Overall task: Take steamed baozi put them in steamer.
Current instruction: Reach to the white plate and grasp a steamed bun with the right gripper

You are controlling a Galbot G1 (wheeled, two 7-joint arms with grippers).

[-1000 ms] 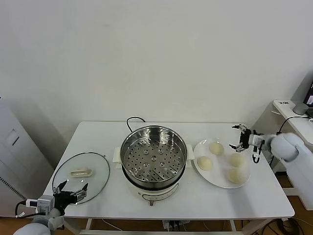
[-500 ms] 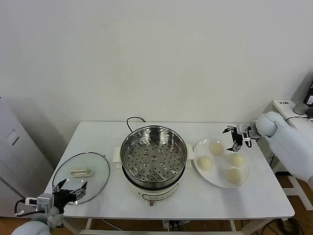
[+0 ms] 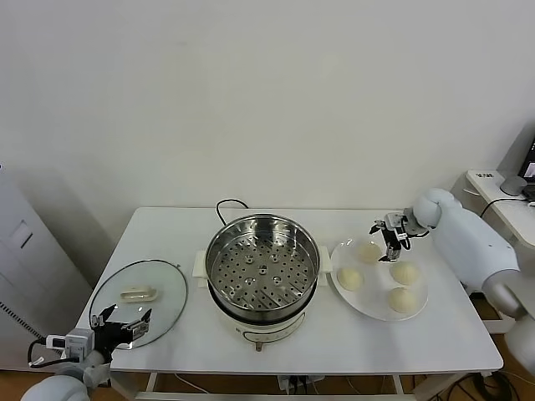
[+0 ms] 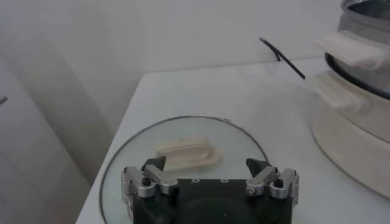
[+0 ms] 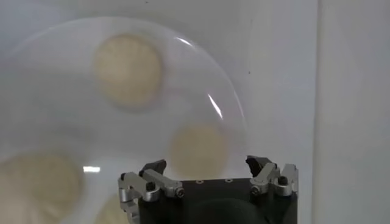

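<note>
Right gripper (image 3: 385,236) spread wide, empty, over baozi (image 3: 369,251) at plate's (image 3: 378,311) twelve o'clock, left gripper (image 3: 122,323) released, parked by lid (image 3: 167,288), steamer (image 3: 262,266) centered.

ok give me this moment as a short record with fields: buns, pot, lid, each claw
buns: four buns on the white plate, right of the pot
pot: steel steamer at table centre, perforated tray bare, no lid on
lid: glass lid flat on the table, left of the pot
right claw: right claw open, above the far edge of the plate by the far bun, holding nothing
left claw: left claw open, at the near edge of the lid, holding nothing
done: no bun in the pot yet
</note>
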